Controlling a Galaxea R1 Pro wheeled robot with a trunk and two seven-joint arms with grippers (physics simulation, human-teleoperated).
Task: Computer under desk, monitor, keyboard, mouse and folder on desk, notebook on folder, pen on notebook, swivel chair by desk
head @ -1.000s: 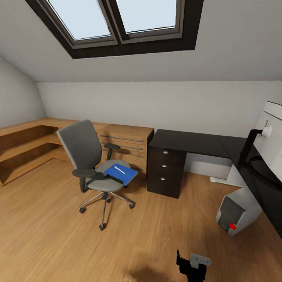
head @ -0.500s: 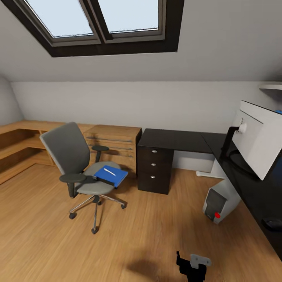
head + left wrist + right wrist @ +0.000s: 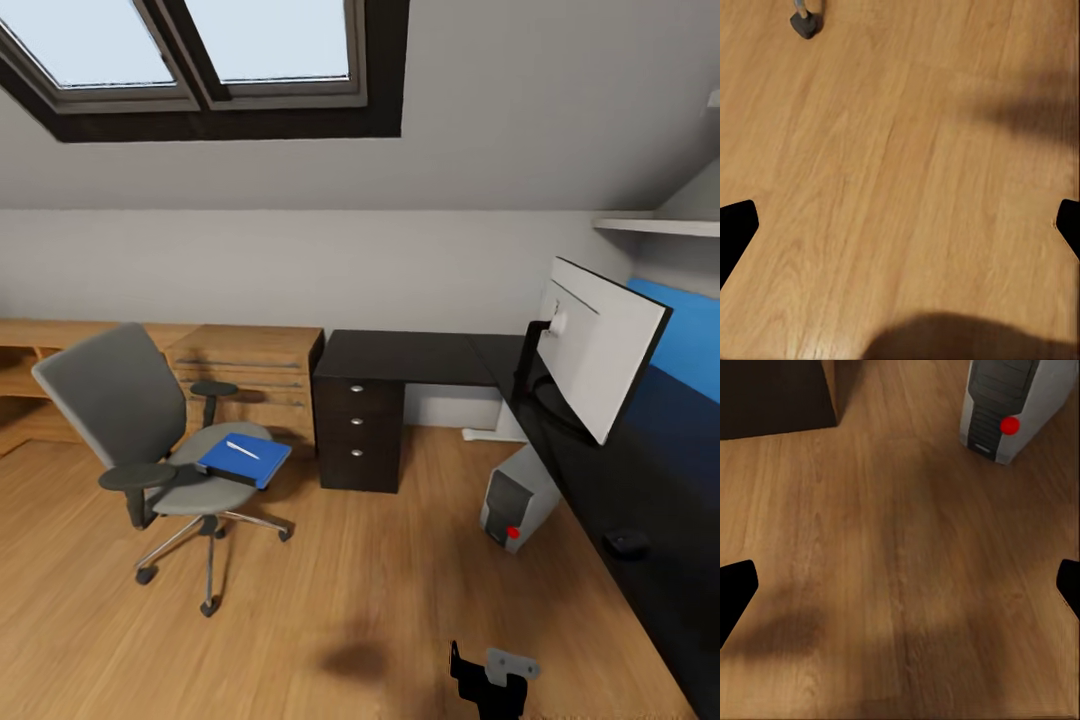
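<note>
Both pincers spread, empty, pointed at bare floor: left pincer (image 3: 900, 225), right pincer (image 3: 900, 585). Folder (image 3: 244, 457) lay on the chair (image 3: 150, 440) seat, well ahead-left of them, pen (image 3: 242, 450) on top. Folder likely light, stiff, slippery; I'd pinch the overhanging edge. Armrests could block. Computer (image 3: 1016, 405) near the right pincer, under the table (image 3: 420, 357); monitor (image 3: 598, 345) and mouse (image 3: 627, 542) on it.

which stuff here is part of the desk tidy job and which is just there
Job: desk, monitor, mouse, computer, chair, folder, pen.
Just there: wooden drawer unit, black drawers, wall shelf, skylight.
</note>
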